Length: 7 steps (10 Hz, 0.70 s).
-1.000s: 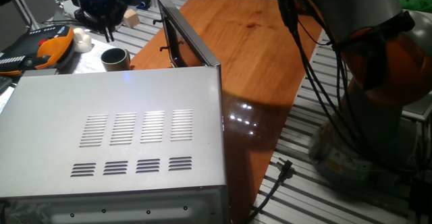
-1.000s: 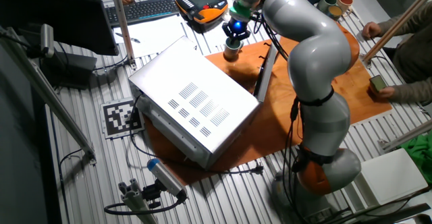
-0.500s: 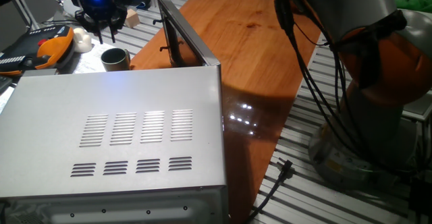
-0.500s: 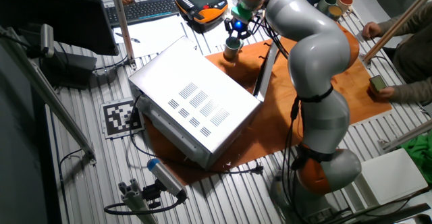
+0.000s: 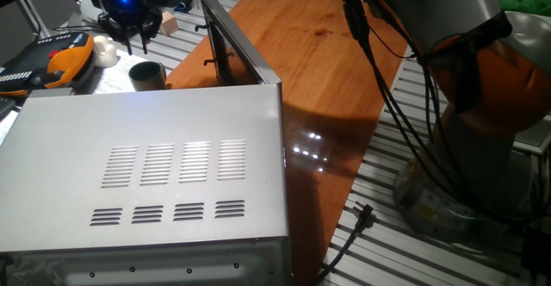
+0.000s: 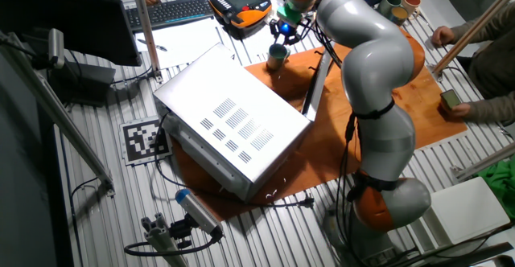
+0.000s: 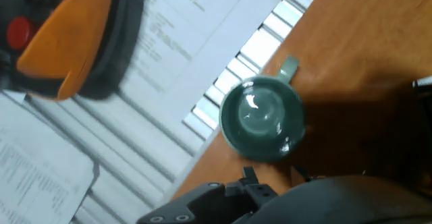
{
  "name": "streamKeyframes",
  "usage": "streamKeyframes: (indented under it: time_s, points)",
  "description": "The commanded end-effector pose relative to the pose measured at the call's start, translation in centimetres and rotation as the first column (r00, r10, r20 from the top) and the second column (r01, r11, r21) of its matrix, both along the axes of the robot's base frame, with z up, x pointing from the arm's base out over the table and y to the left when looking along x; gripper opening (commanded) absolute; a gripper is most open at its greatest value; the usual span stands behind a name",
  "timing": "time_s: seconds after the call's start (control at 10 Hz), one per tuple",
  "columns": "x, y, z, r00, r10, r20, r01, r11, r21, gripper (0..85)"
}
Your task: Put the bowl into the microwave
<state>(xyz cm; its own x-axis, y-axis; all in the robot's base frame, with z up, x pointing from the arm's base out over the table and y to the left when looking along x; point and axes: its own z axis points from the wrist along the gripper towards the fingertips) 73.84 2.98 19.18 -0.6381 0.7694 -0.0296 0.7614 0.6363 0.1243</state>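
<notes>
- The bowl [image 5: 147, 75] stands on the wooden board's corner, behind the microwave [image 5: 155, 174], beside its open door [image 5: 234, 46].
- The gripper [image 5: 127, 29] has lowered since a second ago and hangs above the bowl, apart.
- Jaw spread: part open.

surface: slatted metal table [image 5: 405, 139] | on it: wooden board [image 5: 318, 53]; board carries microwave [image 5: 155, 183]; bowl [image 5: 146, 75]
</notes>
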Motion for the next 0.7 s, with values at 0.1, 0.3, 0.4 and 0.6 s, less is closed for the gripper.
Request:
streamKeyframes:
  time_s: [0.1,0.3,0.4,0.6]
  points:
    - [0.39,-0.5,-0.9,1.0,0.006,0.028,-0.004,0.998,-0.058,34.0]
    - [0.49,-0.8,-1.4,0.999,0.001,0.038,0.001,0.998,-0.061,34.0]
    - [0.47,-0.8,-1.5,0.999,0.004,0.031,-0.002,0.999,-0.05,34.0]
    - [0.06,0.0,-1.1,0.999,0.031,0.008,-0.031,0.999,-0.019,34.0]
